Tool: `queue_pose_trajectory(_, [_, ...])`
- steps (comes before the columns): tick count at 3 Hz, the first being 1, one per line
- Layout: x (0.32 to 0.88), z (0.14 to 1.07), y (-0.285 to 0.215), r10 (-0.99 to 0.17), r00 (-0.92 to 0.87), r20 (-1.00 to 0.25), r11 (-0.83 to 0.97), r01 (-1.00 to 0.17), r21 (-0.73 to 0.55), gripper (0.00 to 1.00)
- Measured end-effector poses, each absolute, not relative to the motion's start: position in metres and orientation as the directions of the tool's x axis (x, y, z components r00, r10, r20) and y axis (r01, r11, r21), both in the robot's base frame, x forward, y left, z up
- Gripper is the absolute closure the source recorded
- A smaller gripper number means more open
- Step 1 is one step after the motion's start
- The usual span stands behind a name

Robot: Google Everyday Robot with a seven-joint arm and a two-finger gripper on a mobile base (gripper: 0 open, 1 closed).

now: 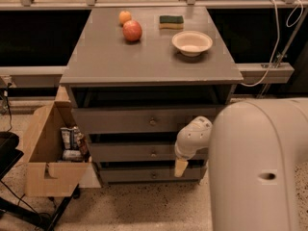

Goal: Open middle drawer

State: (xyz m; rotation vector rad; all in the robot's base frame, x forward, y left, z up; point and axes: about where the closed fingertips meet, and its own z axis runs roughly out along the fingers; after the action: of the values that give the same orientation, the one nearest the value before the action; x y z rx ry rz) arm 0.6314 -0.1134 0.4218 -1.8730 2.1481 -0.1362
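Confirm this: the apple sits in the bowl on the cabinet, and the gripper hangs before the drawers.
Wrong. The camera view shows the bowl empty; the apple lies on the cabinet top, left of it. The gripper does hang before the drawers.

Speckled floor (144, 211); grey cabinet (120, 61); cardboard box (43, 179) at left; dark panels (33, 37) behind.

No readable text anywhere, nor on the hand (180, 168) near the middle drawer (130, 152)
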Motion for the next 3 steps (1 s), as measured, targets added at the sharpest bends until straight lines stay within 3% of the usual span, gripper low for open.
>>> queue_pose_trajectory(1, [0.639, 0.413, -0.118, -0.997, -0.075, 0.019, 0.067, -0.958, -0.279, 0.0])
queue_pose_trajectory(2, [0.65, 0.394, -0.11, -0.984, -0.08, 0.157, 0.034, -0.961, -0.273, 0.18])
queue_pose_trajectory(3, [0.65, 0.378, -0.106, -0.977, -0.095, 0.192, 0.044, -0.966, -0.253, 0.41])
